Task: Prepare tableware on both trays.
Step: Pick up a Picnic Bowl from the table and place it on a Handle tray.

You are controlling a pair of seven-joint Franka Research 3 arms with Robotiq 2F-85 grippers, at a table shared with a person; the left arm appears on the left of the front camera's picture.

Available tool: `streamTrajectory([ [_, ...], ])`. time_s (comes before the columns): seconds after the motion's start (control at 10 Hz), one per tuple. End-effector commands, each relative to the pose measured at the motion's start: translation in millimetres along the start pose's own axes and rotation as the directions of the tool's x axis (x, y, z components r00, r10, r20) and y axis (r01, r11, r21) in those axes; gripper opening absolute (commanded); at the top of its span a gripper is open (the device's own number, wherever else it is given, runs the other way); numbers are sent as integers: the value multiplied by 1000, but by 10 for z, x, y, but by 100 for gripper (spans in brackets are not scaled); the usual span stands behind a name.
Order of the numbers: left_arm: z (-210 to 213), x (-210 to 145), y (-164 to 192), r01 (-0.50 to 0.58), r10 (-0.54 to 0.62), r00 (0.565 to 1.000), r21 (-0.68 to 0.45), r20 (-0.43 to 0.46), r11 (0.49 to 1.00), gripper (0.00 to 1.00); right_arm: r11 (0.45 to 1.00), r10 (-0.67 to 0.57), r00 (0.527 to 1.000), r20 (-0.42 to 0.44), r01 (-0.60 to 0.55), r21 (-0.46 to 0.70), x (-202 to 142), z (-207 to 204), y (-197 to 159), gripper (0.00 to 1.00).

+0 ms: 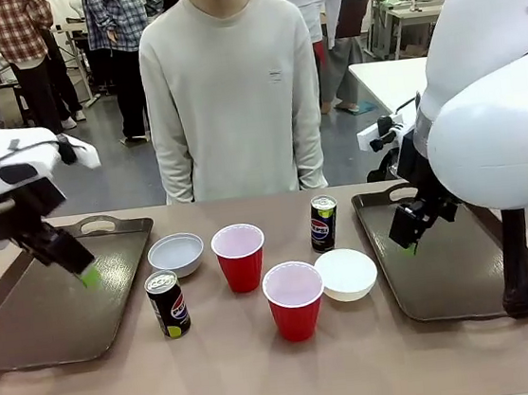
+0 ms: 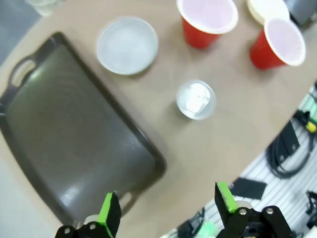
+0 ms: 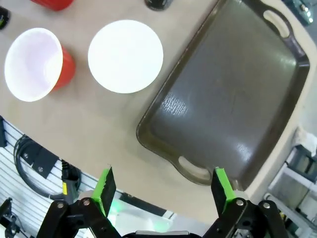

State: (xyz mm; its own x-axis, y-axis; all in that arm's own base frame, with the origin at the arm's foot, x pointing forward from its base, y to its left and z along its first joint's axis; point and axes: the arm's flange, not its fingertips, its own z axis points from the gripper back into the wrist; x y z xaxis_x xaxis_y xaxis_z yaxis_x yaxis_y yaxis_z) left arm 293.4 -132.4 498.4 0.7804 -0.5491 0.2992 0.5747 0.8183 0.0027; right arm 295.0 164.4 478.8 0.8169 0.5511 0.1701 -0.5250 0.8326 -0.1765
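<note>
Between the left tray [image 1: 49,317] and right tray [image 1: 445,277], on the bare table [image 1: 266,378], stand the left bowl [image 1: 176,254], right bowl [image 1: 346,273], far cup [image 1: 239,256], near cup [image 1: 294,299], near can [image 1: 167,304] and far can [image 1: 323,222]. Left gripper [image 1: 87,273] hangs above the left tray, right gripper [image 1: 409,244] above the right tray. Both have jaws wide apart and hold nothing.
</note>
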Motion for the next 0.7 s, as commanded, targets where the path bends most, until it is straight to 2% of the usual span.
streamTrajectory([
  [0.0, -149, -36, 405, -165, 190, 949, -117, 250, 979, 100, 981, -29, 972, 233, -16, 192, -164, -80, -280, 100],
  [0.1, 13, -90, 705, -210, 341, 873, -362, 349, 908, 100, 916, -169, 903, 396, -5, 402, -321, -21, -670, 100],
  [0.2, 143, -228, 871, -188, 396, 834, -478, 384, 858, 100, 878, -275, 866, 418, 48, 477, -547, -47, -930, 100],
  [0.5, 347, -701, 1485, -207, 563, 686, -618, 461, 759, 100, 814, -456, 746, 486, 128, 567, -1158, -62, -1321, 100],
  [0.6, 350, -864, 1669, -228, 607, 651, -646, 455, 728, 100, 787, -499, 735, 459, 163, 595, -1371, -146, -1474, 100],
])
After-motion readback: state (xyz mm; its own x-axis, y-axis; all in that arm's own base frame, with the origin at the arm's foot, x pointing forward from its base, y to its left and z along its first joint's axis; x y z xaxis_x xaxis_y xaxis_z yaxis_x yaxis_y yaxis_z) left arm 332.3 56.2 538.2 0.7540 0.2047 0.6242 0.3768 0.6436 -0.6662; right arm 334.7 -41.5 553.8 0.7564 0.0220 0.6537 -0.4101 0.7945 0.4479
